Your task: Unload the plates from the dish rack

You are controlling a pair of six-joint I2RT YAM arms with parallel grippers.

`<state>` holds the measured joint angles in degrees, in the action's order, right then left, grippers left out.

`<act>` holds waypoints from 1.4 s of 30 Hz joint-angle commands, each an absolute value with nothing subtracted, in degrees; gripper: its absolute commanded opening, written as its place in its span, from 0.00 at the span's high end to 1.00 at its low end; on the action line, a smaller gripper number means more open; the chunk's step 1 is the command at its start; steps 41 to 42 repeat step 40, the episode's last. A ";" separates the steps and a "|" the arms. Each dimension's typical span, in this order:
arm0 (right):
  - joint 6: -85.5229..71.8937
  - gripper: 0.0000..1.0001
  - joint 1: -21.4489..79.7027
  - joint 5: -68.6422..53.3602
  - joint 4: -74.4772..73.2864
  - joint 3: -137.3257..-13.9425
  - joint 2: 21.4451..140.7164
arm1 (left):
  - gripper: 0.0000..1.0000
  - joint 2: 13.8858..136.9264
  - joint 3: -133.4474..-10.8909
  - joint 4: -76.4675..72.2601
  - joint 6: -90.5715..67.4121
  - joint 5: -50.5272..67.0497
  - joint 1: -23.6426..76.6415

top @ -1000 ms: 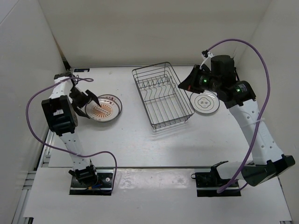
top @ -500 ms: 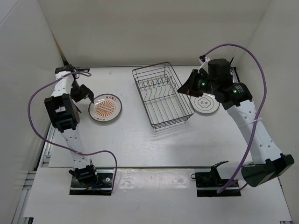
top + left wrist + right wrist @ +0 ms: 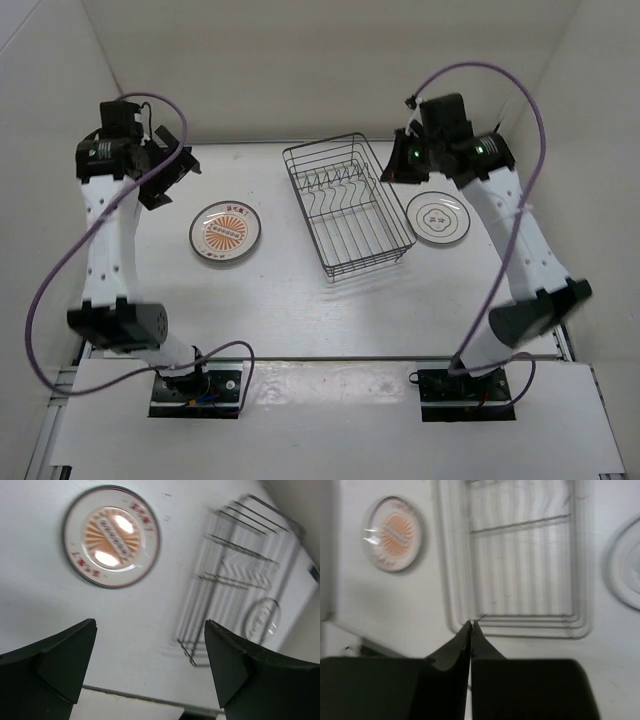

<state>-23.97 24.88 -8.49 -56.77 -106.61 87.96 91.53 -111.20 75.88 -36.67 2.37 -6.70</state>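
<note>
Orange-centred plate point(image 3: 227, 232) lies flat left of the dish rack point(image 3: 345, 205), grey-patterned plate point(image 3: 437, 217) right.

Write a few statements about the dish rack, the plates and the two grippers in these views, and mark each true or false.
1. The dish rack holds no plates. True.
2. The orange sunburst plate lies on the right-arm side of the rack. False: it lies flat on the table on the left-arm side.
3. The left gripper has its fingers spread apart with nothing between them. True.
4. The right gripper is holding the grey-patterned plate. False: its fingers are shut on nothing, and that plate lies flat on the table to the right of the rack.
</note>
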 commanded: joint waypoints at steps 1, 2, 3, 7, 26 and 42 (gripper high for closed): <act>-15.55 1.00 21.40 18.73 -78.69 -125.01 102.13 | 0.00 86.23 -107.50 80.06 -35.42 9.57 -5.10; -16.95 1.00 16.49 19.42 -80.49 -131.16 102.65 | 0.00 84.13 -104.53 80.42 -35.25 10.28 -5.18; -21.66 1.00 -4.19 12.11 -76.68 -128.00 101.70 | 0.00 81.50 -101.02 79.72 -35.33 11.59 -4.92; -21.71 1.00 -11.52 2.02 -77.70 -128.25 99.68 | 0.00 72.96 -89.86 74.54 -36.56 14.24 -3.87; -22.67 0.49 -10.28 -1.32 -76.03 -113.47 93.17 | 0.00 66.18 -78.14 70.05 -29.09 15.03 -0.79; -22.76 0.10 -10.19 -2.81 -74.79 -104.06 86.05 | 0.00 63.90 -70.94 66.45 -24.44 12.84 -0.26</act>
